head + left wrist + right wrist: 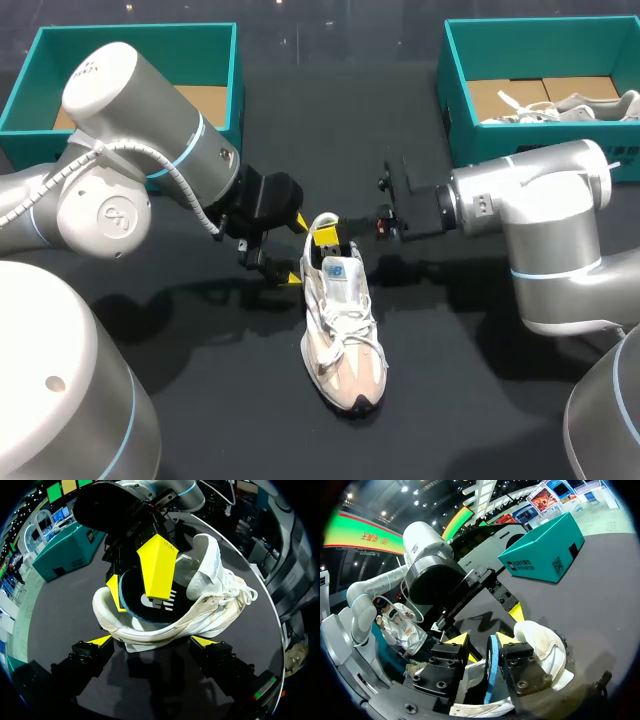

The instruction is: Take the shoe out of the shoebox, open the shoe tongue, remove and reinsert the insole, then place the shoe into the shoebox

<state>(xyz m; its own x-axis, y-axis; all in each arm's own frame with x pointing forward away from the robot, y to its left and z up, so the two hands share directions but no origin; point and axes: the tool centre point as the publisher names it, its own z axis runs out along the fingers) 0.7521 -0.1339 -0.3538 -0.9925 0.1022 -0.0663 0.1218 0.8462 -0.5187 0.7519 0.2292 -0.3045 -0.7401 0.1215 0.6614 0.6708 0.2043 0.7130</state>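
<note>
Exhibition hall, robot manipulation demo stand by look of it. Evidence: my two grey jointed arms, left arm (130, 150) and right arm (540, 210), flanking one dark matte counter (450, 350). Pale blue bands ring my joints, and grey cable (180, 185) loops along outside of my left arm. Props staged like trial set-up: matching teal boxes at far corners, left shoebox (236, 80) and right shoebox (455, 90). Single shoe (340, 340) lies mid-counter, second shoe (590, 103) inside right shoebox.
</note>
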